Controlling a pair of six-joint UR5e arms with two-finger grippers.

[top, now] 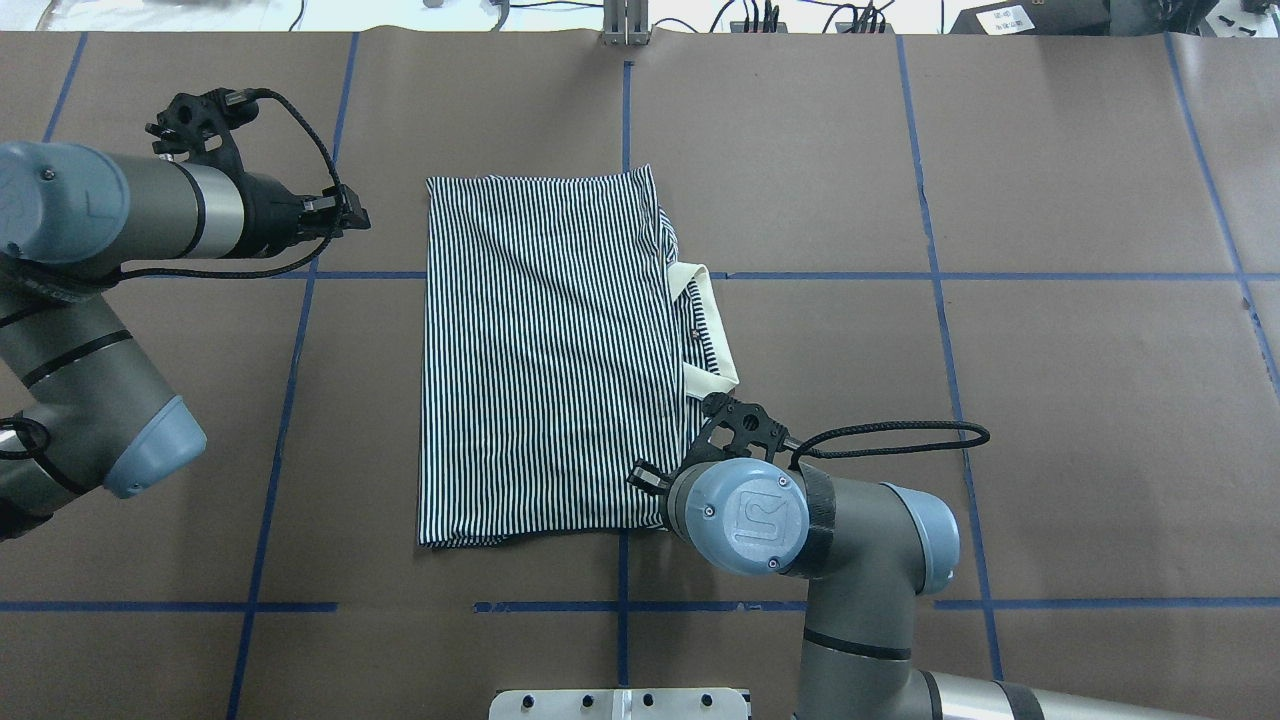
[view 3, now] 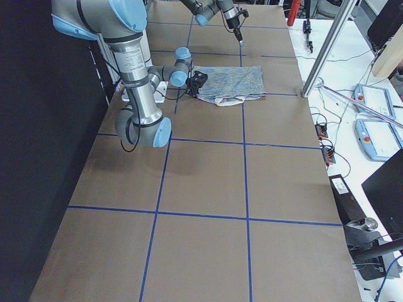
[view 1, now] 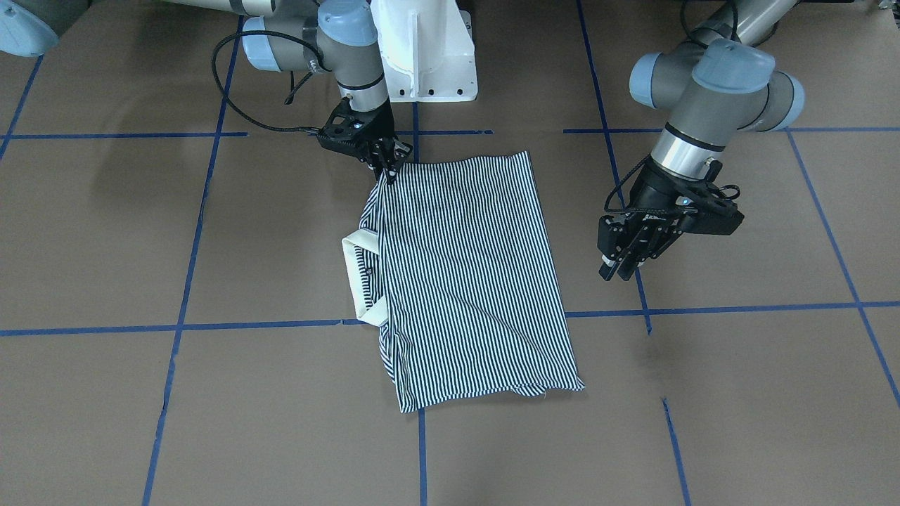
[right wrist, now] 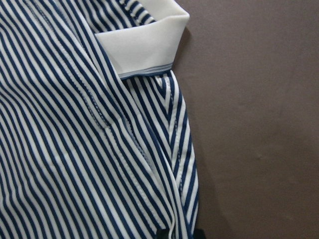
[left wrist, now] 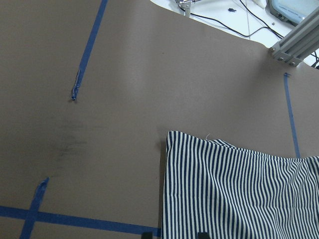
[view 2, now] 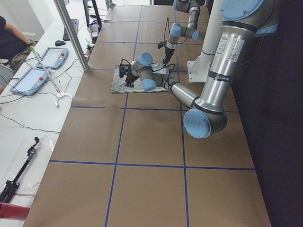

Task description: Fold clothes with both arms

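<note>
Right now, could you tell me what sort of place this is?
Probably a robotics lab: the left arm and right arm work over a brown table gridded with blue tape, with teach pendants on the side bench.

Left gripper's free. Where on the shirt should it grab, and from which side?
Probably the shirt's far hem corner: it lies flat, with bare table on two sides, nearest the open left gripper. Come in low from the hem side, one of the jaws sliding under the edge.
</note>
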